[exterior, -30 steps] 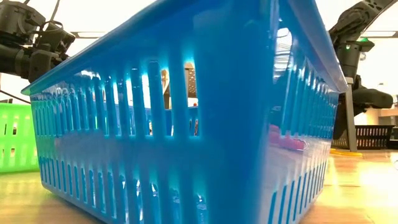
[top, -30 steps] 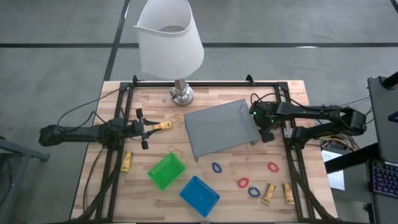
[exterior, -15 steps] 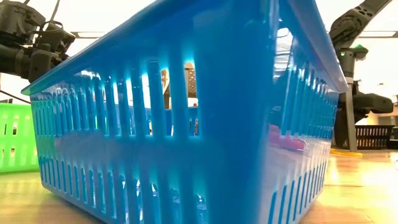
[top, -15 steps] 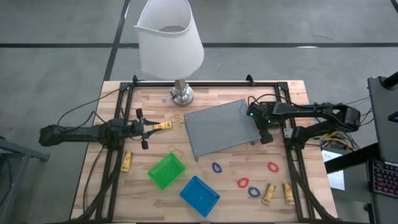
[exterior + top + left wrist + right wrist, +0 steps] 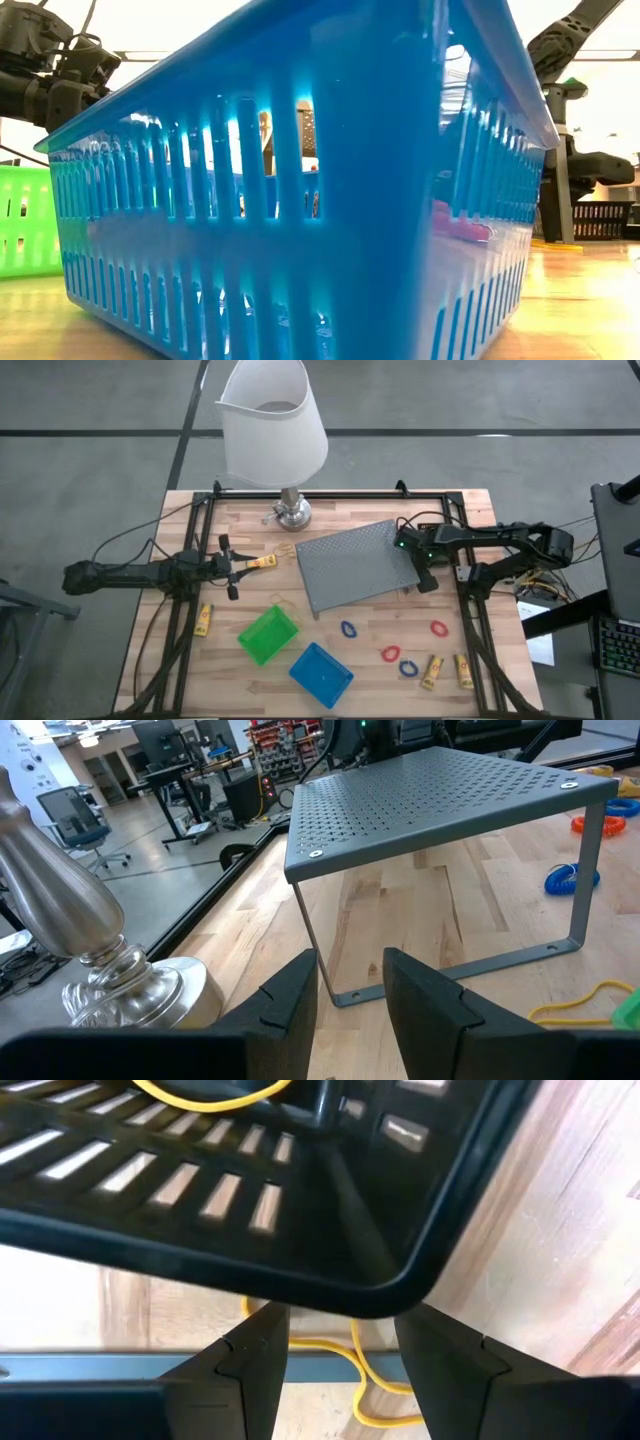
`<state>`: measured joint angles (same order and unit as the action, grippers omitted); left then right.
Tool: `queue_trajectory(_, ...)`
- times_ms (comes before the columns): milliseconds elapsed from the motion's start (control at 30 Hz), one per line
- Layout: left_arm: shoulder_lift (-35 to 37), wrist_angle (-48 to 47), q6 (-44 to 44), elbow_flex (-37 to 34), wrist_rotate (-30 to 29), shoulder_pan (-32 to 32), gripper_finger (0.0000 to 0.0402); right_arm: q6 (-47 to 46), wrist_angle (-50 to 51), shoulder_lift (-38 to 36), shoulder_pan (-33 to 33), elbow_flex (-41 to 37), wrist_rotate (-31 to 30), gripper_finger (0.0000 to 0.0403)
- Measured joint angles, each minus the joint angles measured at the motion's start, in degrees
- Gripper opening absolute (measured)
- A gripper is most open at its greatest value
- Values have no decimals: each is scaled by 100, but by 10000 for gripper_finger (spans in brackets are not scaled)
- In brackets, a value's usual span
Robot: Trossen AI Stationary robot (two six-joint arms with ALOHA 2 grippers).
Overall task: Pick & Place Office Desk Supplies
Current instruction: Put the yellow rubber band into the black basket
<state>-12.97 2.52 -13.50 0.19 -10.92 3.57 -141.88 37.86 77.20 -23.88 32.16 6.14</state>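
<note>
My right gripper (image 5: 425, 574) points down at the right end of the grey mesh tray (image 5: 355, 565). It is open just outside a corner of the black bin (image 5: 300, 1230), which holds a yellow rubber band (image 5: 200, 1094). My left gripper (image 5: 238, 565) waits open and level at the table's left, a yellow stick (image 5: 262, 562) just past its tips. A green bin (image 5: 268, 634) and a blue bin (image 5: 321, 673) stand near the front. Red and blue loops (image 5: 390, 654) and two more yellow sticks (image 5: 432, 671) lie at the front right. My right gripper comes at the black bin's rim corner (image 5: 400, 1285) from above, with both fingertips just outside the rim and a yellow rubber band on the table between them. I cannot tell whether the fingers touch the rim.
The white-shaded lamp (image 5: 272, 430) stands at the far edge, its metal base (image 5: 90, 950) near my left gripper. Another yellow stick (image 5: 203, 619) lies at the left. A rubber band (image 5: 285, 603) lies by the green bin. A black frame rail (image 5: 462, 560) runs along the right side.
My right gripper has sunk toward the black bin and shifted slightly toward the grey mesh tray.
</note>
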Motion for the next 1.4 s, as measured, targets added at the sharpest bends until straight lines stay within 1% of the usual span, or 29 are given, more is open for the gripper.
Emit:
queue_trajectory(200, -1, 0, 2, 0, 1, -2, 118, -9, -51, 115, 0, 16, 25, 176)
queue_trajectory(433, 1, 0, 2, -1, -1, 0, 118, -138, -77, 119, 0, 35, 24, 151)
queue_trajectory(633, 1, 2, 2, 0, 0, -1, 118, -215, -123, 126, 0, 35, 29, 117)
queue_trajectory(1000, 0, 0, 2, 0, 1, 0, 118, -193, -208, 128, 2, 35, 142, 40)
queue_trajectory(1167, 0, 0, 2, -2, 1, -2, 118, -183, -239, 128, 2, 35, 196, 12)
queue_trajectory(1400, 1, 1, 1, -1, 0, -1, 118, -175, -239, 123, 2, 35, 204, 8)
